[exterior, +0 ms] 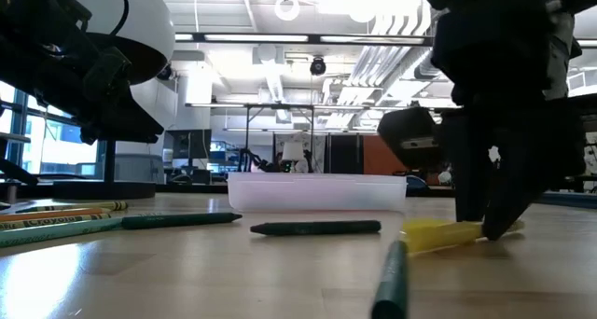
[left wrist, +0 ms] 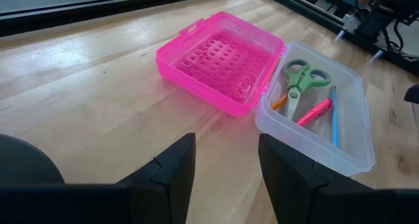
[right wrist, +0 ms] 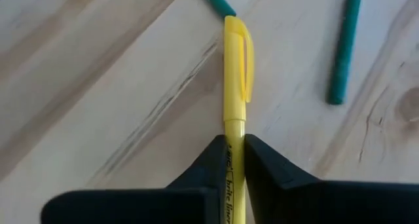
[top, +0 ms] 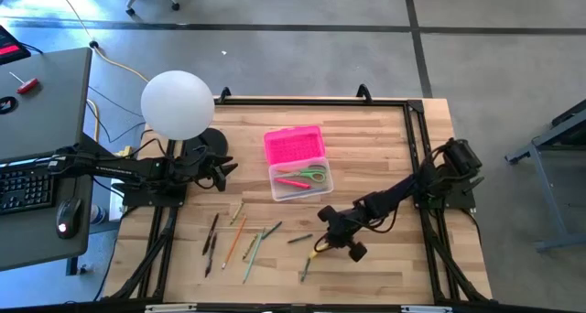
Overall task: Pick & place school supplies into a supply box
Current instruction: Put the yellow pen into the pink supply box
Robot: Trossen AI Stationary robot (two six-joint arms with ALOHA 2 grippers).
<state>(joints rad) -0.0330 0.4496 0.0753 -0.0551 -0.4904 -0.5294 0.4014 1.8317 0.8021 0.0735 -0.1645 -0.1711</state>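
A wooden table seen from above, with two dark robot arms and loose pencils and pens scattered across its near half. The right gripper (top: 336, 242) is low over the table's near right area, and its two fingers are pinched onto a yellow pen (right wrist: 236, 80). In the right wrist view the pen runs straight out from between the fingers, its long axis in line with them, capped end pointing away, the barrel squeezed with no gap on either side. In the low view the pen's far end looks to be at or barely off the wood, so it seems gripped but hardly raised. The supply box (top: 301, 182) sits open near the table's middle, farther from the near edge than the pen and to the left of the right gripper, well apart from it; its pink lid (top: 294, 145) is folded back flat on the far side. Green-handled scissors (left wrist: 299, 84), a pink pen and a thin blue one already lie inside. The left gripper (left wrist: 226, 165) waits near the table's left edge, fingers spread with nothing between them, facing the box. Several pencils (top: 240, 237) remain on the table between the two arms
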